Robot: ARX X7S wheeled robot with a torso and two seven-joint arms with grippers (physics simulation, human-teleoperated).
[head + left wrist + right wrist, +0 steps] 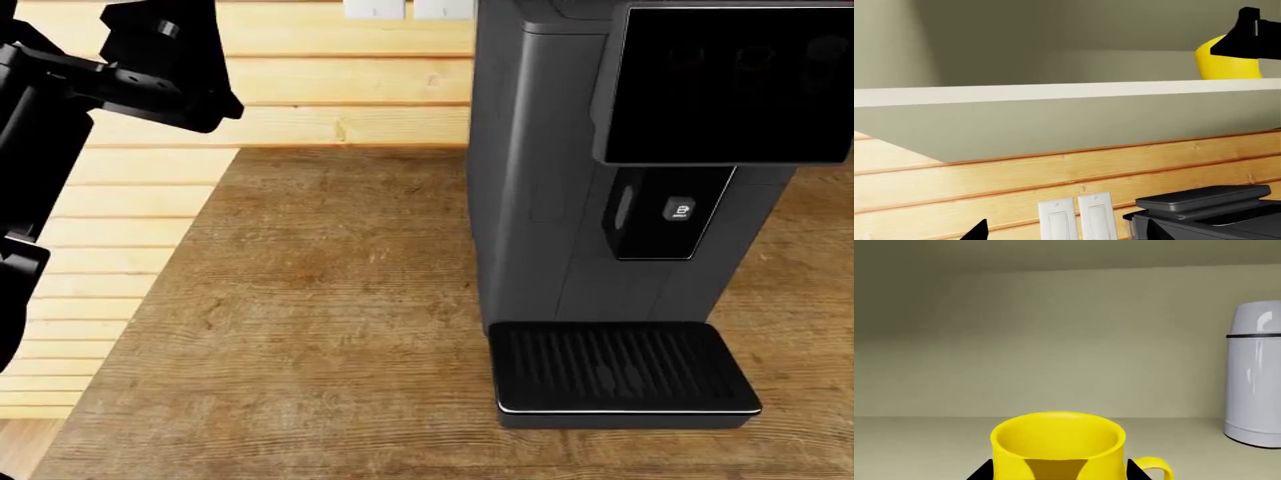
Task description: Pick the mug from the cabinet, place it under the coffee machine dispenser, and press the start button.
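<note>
Mug [1057,445]: bright yellow, upright on the pale cabinet shelf [921,440], open mouth up, its small loop handle [1153,468] projecting from one side. In the right wrist view the two dark fingers of the right gripper [1061,472] appear as black tips on either side of the mug's lower wall, set at about the mug's width; whether they press on the wall or merely flank it cannot be told. A white flask [1254,375] with a dark band stands on the same shelf, well apart from the mug on the handle side.

In the left wrist view the mug [1227,62] shows beyond the shelf's front edge [1054,92], with a black part of the right arm [1247,35] against its upper portion. Below the shelf run wooden wall planks [987,185], two white wall switches [1077,217] and the dark top of the coffee machine [1207,205]. Two black tips of the left gripper [977,232] are seen at the bottom frame edge; its fingers stand well apart.

In the head view the coffee machine [534,170] stands on the wooden bench [307,330]. Its black dispenser [667,212] with a small white icon hangs above the ribbed drip tray [621,368], which carries nothing. The left arm [120,70] is raised at the upper left.
</note>
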